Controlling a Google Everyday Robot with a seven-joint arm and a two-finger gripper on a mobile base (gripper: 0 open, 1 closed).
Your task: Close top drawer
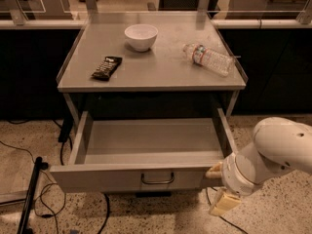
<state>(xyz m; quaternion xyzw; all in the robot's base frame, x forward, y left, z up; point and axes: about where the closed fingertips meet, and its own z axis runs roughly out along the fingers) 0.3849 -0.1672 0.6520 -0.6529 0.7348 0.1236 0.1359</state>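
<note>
Camera view looks down on a grey metal stand (161, 74) with 1 drawer visible below its flat top. The top drawer (112, 175) is pulled well out toward the camera, its shallow grey inside bare, its plain front facing forward and low in the picture. A small wire loop handle (157, 179) sits at the middle of that front.

The gripper (219, 187) is at the lower right, at the right end of the drawer front, on a thick white arm (280, 147) that comes in from the right edge. Its 2 tan fingers (215, 171) are spread apart, 1 above the other: the upper one lies against or just beside the front's top right corner, and the lower one hangs beneath the level of the front, over the floor. Whether the upper finger actually touches the drawer cannot be told. Nothing is pinched between them.

On the stand's top, a white bowl (141, 36) stands upright near the back. A clear plastic bottle (208, 58) lies on its side to the right, near the edge. A dark wrapped snack bar (107, 68) lies flat toward the left front. Black cables (56, 150) trail over the speckled floor (273, 218) at the left.
</note>
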